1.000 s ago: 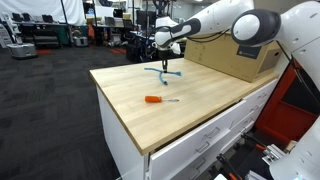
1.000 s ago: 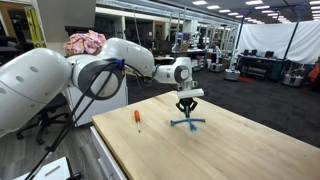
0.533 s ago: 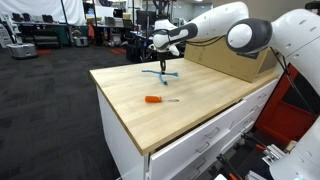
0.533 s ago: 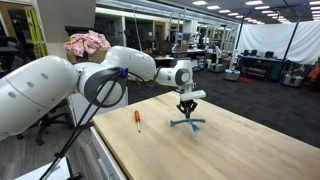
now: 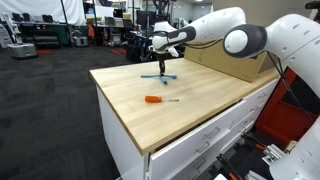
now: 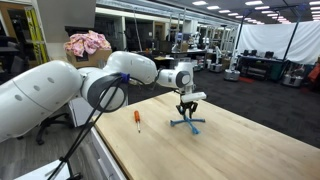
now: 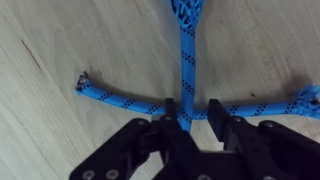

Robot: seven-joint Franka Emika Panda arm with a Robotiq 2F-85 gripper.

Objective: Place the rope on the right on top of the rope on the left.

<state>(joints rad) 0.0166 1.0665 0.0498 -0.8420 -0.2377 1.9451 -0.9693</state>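
Two blue ropes lie crossed on the wooden table (image 5: pixel 190 105). In the wrist view one rope (image 7: pixel 120 100) runs left to right and the other rope (image 7: pixel 186 50) runs up from the crossing, lying over it. The crossed pair shows in both exterior views (image 5: pixel 162 73) (image 6: pixel 187 122). My gripper (image 7: pixel 198 115) hangs just above the crossing (image 5: pixel 165 57) (image 6: pixel 187 108). Its fingers are slightly apart, with blue rope between them. The upright rope lies beside the inner edge of one finger.
An orange-handled screwdriver (image 5: pixel 152 99) (image 6: pixel 137 119) lies on the table nearer the front edge. A large cardboard box (image 5: pixel 235 55) stands at the back of the table. White drawers (image 5: pixel 200 145) sit below the table top.
The gripper stays over the rope crossing, a touch lower than before. The arm behind it has shifted its pose. The ropes have moved.
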